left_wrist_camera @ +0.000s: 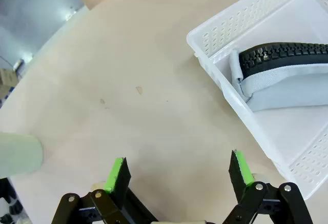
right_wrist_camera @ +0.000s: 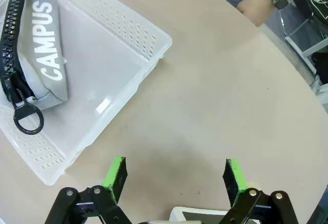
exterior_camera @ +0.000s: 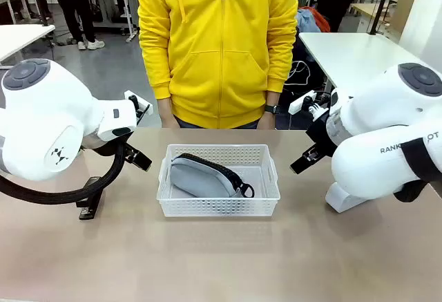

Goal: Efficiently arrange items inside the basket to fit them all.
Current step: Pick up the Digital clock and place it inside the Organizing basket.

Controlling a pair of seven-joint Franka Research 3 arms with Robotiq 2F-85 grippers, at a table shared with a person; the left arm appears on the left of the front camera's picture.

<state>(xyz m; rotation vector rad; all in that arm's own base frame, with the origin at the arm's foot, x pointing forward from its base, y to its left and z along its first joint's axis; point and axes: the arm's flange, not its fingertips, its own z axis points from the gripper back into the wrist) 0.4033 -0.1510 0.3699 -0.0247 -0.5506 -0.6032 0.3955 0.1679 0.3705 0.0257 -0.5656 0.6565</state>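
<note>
My left end effector (left_wrist_camera: pixel 179 168) and right end effector (right_wrist_camera: pixel 175 167) hung spread and empty over the surface (exterior_camera: pixel 221 260), one on either side of the white basket (exterior_camera: pixel 218 209). Only the grey pouch (exterior_camera: pixel 204 177) lay inside, toward its left end. A pale green cup (left_wrist_camera: pixel 18 155) sat outside, so I judged most of the packing was still to do.

The shallow white perforated basket (exterior_camera: pixel 218 209) sits at the table's middle, holding the grey pouch (exterior_camera: pixel 200 181), which lies in its 9 o'clock half, black zipper (exterior_camera: pixel 210 166) uppermost and ring pull (exterior_camera: pixel 246 191) toward 4 o'clock.
</note>
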